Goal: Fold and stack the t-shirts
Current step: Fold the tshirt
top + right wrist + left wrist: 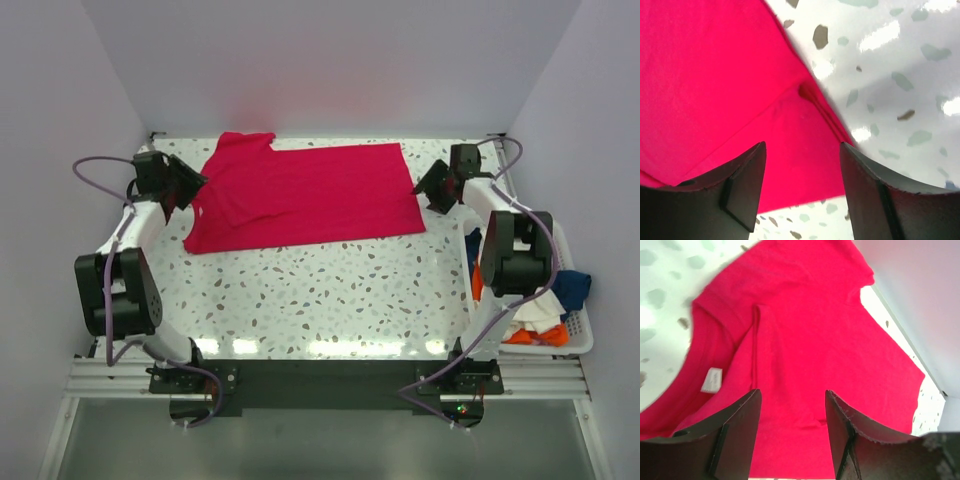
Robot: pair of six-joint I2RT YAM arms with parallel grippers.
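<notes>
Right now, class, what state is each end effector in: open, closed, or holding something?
Left end effector: open, holding nothing, over the red shirt.
Right end effector: open, holding nothing, over the shirt's edge.

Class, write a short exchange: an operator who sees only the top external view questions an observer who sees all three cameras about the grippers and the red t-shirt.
Operator: Is the left gripper gripping the red t-shirt?
Observer: No. Its wrist camera shows the jaws apart, nothing between them, red cloth beneath.
Operator: And the right gripper?
Observer: Open too, above the shirt's edge, beside bare table.
</notes>
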